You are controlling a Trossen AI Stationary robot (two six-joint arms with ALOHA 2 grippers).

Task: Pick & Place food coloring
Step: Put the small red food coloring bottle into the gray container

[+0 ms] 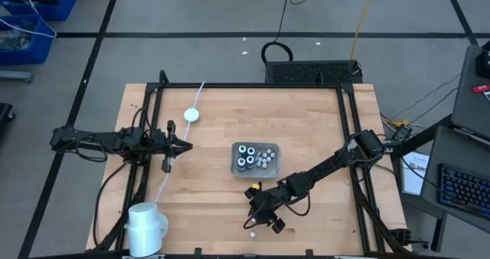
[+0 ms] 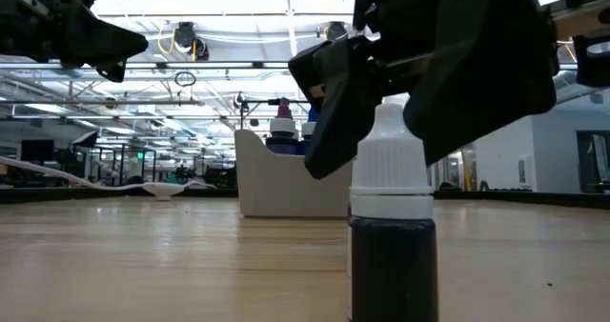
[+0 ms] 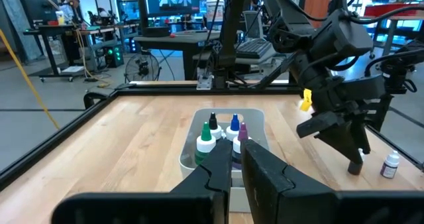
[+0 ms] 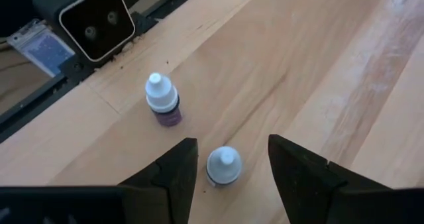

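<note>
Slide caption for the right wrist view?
Open right gripper poised above a white-capped food coloring bottle; a second bottle stands beside it.

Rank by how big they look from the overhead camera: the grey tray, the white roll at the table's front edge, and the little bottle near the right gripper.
1. Grey tray and white roll: look about alike, too close to rank.
2. Little bottle: by far the smallest, just a pale dot beside the right gripper.

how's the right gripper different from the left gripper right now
The right gripper is open, its fingers straddling a white-capped bottle standing near the table's front edge; the left gripper is shut and holds nothing. The right gripper sits low over the wood; the left gripper waits on the left, pointing toward the grey tray. Both are dark two-finger grippers.
</note>
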